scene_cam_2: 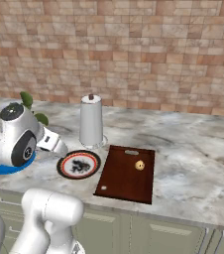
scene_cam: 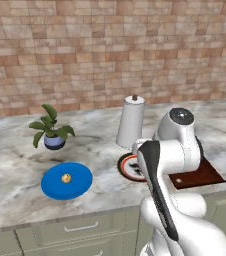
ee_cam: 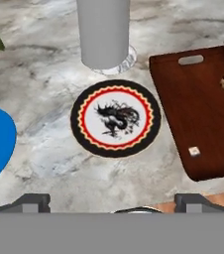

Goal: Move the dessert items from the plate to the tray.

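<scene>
One treat is on the tray (scene_cam_2: 126,173), one waits on the blue plate (scene_cam: 80,186).
Your hand (ee_cam: 112,204) holds nothing, fingers apart. Squeeze off-centre and the tiny cookie (scene_cam: 65,178) rolls onto the counter (scene_cam: 15,170).

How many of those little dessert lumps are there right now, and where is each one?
2. One dessert lump sits on the blue plate; the other lies on the tray.
</scene>
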{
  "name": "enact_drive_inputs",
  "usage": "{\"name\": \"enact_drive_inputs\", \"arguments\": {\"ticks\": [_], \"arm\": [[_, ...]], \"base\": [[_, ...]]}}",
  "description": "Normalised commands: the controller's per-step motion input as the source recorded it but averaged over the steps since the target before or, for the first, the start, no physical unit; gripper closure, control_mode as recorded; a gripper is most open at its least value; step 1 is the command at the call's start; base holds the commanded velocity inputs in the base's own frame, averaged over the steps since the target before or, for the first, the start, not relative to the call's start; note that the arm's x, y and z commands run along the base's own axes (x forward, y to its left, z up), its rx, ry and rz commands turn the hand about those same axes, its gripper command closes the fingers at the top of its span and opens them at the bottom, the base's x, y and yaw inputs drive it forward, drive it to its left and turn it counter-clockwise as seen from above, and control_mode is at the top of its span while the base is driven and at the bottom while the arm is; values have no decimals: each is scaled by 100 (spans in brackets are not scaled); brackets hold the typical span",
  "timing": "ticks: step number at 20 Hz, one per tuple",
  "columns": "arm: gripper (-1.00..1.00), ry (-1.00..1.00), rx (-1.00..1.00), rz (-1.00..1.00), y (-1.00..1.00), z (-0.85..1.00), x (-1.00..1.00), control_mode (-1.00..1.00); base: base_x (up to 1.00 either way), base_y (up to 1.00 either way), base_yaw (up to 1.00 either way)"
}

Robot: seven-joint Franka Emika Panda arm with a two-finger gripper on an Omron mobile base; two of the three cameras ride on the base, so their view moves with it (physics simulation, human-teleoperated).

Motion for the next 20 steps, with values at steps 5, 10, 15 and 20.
{"name": "enact_drive_inputs", "arguments": {"ticks": [5,10,15,20], "arm": [[-100,2,-1,14,100,5,2,-100],[-100,5,-3,9,100,12,10,-100],[-100,13,-3,14,100,0,45,-100],[-100,4,-1,5,100,-18,53,-100]], "base": [[0,0,0],[0,0,0],[0,0,0],[0,0,0]]}}
